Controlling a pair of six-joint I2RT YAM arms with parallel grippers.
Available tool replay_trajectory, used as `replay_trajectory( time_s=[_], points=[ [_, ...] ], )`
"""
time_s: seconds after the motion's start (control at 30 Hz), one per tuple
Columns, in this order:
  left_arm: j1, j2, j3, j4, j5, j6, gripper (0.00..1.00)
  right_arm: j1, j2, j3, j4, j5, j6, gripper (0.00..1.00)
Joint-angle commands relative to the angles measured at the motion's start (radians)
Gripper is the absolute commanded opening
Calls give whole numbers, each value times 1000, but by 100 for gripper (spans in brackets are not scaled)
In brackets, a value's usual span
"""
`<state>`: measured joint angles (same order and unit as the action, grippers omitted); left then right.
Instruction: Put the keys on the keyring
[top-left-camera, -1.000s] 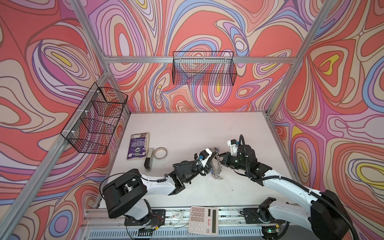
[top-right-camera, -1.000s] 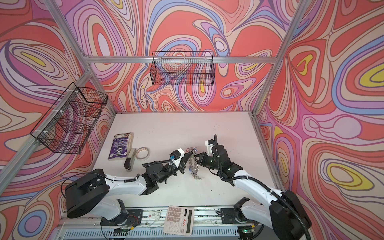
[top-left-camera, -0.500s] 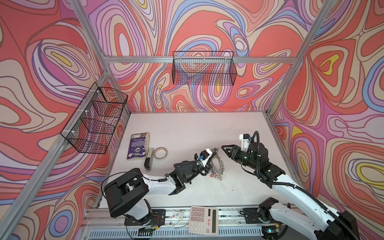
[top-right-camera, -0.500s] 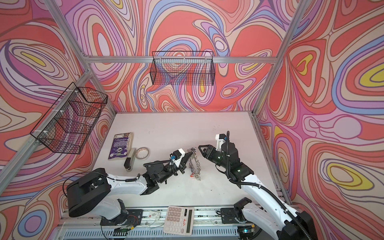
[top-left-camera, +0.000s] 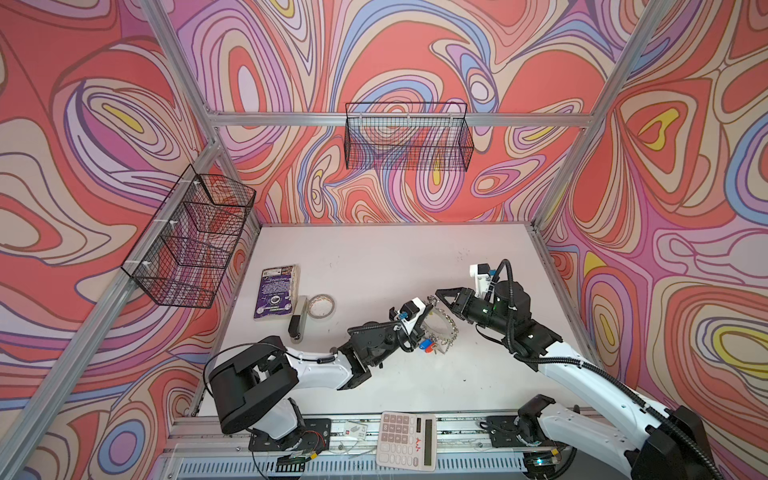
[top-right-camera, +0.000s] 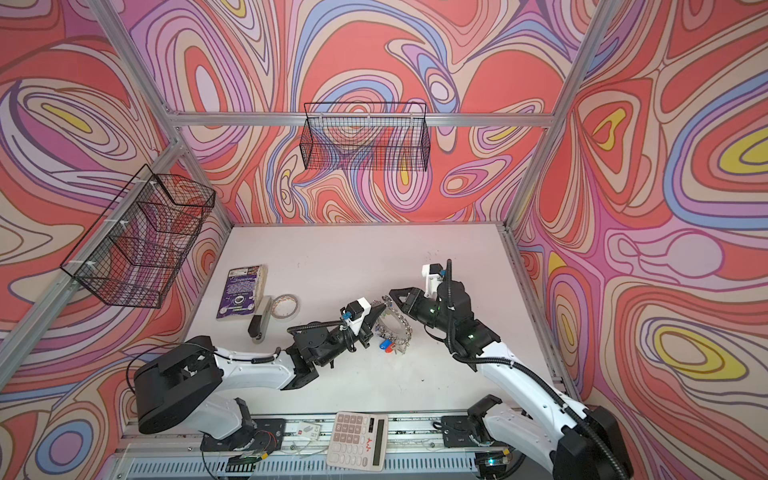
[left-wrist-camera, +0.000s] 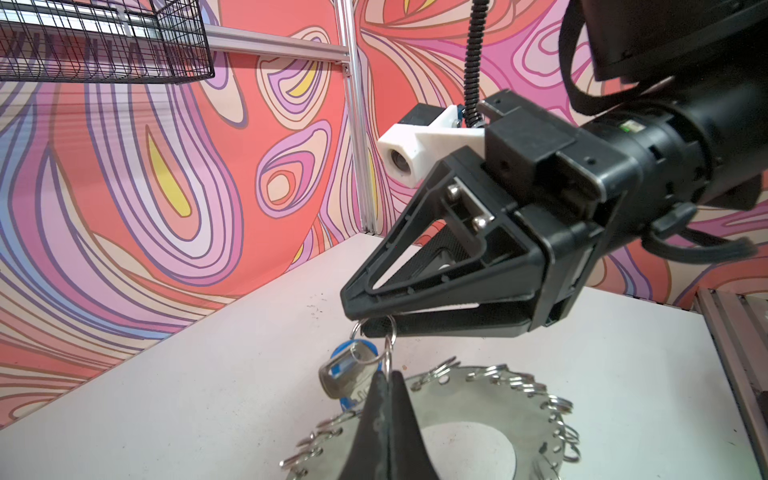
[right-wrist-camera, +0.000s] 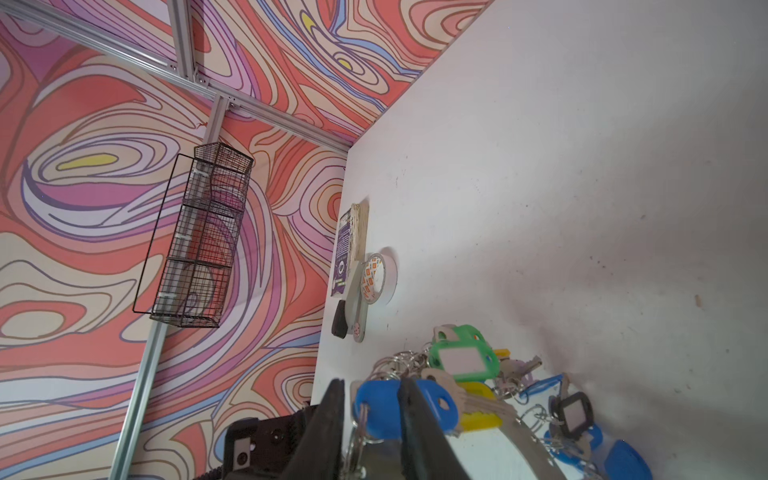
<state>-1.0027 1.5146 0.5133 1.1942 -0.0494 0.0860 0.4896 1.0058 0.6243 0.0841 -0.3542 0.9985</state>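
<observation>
The keyring (top-left-camera: 441, 329) (top-right-camera: 394, 323), a grey disc rimmed with small split rings, is held tilted above the table. My left gripper (top-left-camera: 430, 307) (left-wrist-camera: 384, 374) is shut on its rim (left-wrist-camera: 490, 399). A key with a blue tag (left-wrist-camera: 349, 376) hangs on a split ring at that spot. My right gripper (top-left-camera: 438, 294) (left-wrist-camera: 363, 322) sits just above, jaws narrowly apart around that split ring. In the right wrist view the gap (right-wrist-camera: 372, 382) shows the blue tag (right-wrist-camera: 432, 405) behind it. Green (right-wrist-camera: 463, 359), yellow (right-wrist-camera: 478, 419) and black (right-wrist-camera: 575, 411) tagged keys hang from the disc.
A purple book (top-left-camera: 276, 293), a stapler (top-left-camera: 299, 318) and a tape roll (top-left-camera: 321, 306) lie at the table's left. A calculator (top-left-camera: 406, 440) rests on the front rail. Wire baskets hang on the back wall (top-left-camera: 409, 143) and the left wall (top-left-camera: 191, 237).
My right gripper let go at the keyring, lifted up and back with jaws wide, and has now narrowed them at the ring's upper edge. The left gripper has kept its hold and barely moved.
</observation>
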Motion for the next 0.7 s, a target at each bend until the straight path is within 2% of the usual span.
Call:
replay_trajectory(
  time_s=[0.0, 0.13, 0.37, 0.67],
  points=[
    [-7, 7, 13, 116, 3, 13, 0, 9, 1, 5, 26, -11, 17, 17],
    [-7, 7, 16, 117, -5, 16, 0, 12, -2, -5, 19, -15, 18, 8],
    [-7, -18, 20, 117, -31, 1, 0, 13, -16, -40, -2, 18, 22, 0],
    [-21, -41, 51, 118, -83, 24, 0, 15, 17, -119, 106, 5, 87, 0]
  ],
)
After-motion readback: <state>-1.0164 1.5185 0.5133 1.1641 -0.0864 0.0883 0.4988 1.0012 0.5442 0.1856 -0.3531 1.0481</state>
